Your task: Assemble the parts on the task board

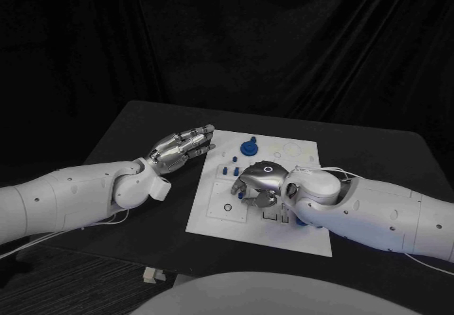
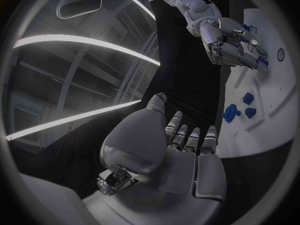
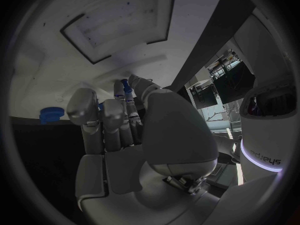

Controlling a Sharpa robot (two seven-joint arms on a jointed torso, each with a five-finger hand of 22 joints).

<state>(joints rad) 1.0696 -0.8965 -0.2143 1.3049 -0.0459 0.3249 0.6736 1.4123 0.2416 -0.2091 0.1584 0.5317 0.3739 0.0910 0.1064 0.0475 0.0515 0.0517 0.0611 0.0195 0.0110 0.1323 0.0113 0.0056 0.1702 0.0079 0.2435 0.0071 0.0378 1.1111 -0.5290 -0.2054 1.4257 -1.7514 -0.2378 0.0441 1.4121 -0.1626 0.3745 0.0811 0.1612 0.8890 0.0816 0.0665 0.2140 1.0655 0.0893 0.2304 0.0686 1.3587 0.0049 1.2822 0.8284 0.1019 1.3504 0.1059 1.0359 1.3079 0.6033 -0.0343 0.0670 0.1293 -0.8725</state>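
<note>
Right hand: right hand (image 1: 259, 184) is low over the middle of the task board (image 1: 218, 223), fingers curled round a small blue part (image 3: 127, 88) between their opening tips.
Left hand: left hand (image 1: 182, 147) hovers just off the board's left edge, fingers straight and close together, grasping nothing.
Round blue part: round blue part (image 1: 248, 147) stands near the board's far edge.
Small pegs: blue pegs (image 1: 229, 172) stand upright in the board beside the right hand.

A black table (image 1: 132, 141) stands before a dark curtain (image 1: 284, 52) hanging in folds. Below the table's near edge lies dark carpeted floor (image 1: 66, 285). Long bright light strips (image 2: 81, 42) curve across the ceiling overhead.
</note>
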